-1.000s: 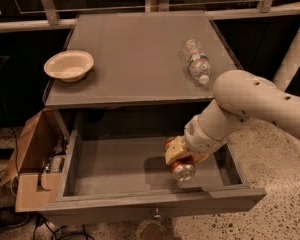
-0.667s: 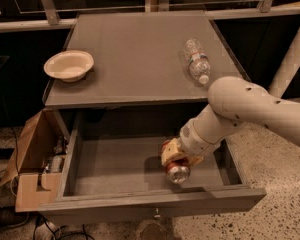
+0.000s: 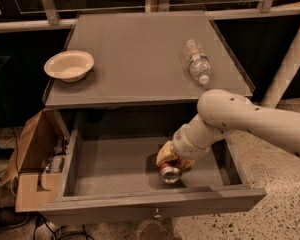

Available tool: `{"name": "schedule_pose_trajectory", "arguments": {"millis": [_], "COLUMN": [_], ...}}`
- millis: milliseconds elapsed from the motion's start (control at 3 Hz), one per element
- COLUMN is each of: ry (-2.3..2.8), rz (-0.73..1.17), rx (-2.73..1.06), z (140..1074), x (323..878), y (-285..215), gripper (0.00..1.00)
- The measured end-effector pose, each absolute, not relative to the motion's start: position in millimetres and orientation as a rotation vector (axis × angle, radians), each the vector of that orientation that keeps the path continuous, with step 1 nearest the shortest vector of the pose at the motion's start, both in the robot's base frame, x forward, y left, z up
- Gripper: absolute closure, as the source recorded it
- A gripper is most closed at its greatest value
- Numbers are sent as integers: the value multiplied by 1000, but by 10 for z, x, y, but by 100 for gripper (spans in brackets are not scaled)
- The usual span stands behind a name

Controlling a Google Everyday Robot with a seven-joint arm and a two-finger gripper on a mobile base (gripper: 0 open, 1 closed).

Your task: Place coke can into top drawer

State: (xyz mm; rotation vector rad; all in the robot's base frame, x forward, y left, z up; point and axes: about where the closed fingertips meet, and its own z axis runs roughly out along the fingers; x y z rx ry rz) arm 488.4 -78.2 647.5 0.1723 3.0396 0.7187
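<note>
Shifted leftward, two-finger gripper (image 3: 171, 160) holds jaws clamped on small red aluminium coke can (image 3: 169, 173) just below them, inside wide grey-brown top drawer (image 3: 115, 166); release seems next.

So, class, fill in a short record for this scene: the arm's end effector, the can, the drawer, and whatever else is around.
end effector: low inside the open drawer, right of centre, closed on the can
coke can: red, tilted, silver end facing the camera, within the drawer
top drawer: pulled out, dark flat bottom
cabinet top: carries a pale bowl at left and a water bottle lying at right
cardboard box: open, on the floor left of the cabinet
task status: can is in the drawer, not yet released
</note>
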Motion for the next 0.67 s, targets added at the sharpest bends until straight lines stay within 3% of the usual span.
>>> {"name": "schedule_pose_trajectory", "arguments": {"millis": [667], "ry": [3049], "rz": [737], "rx": [258], "z": [6226], "x": [4914], "y": [-757], "gripper": [100]}}
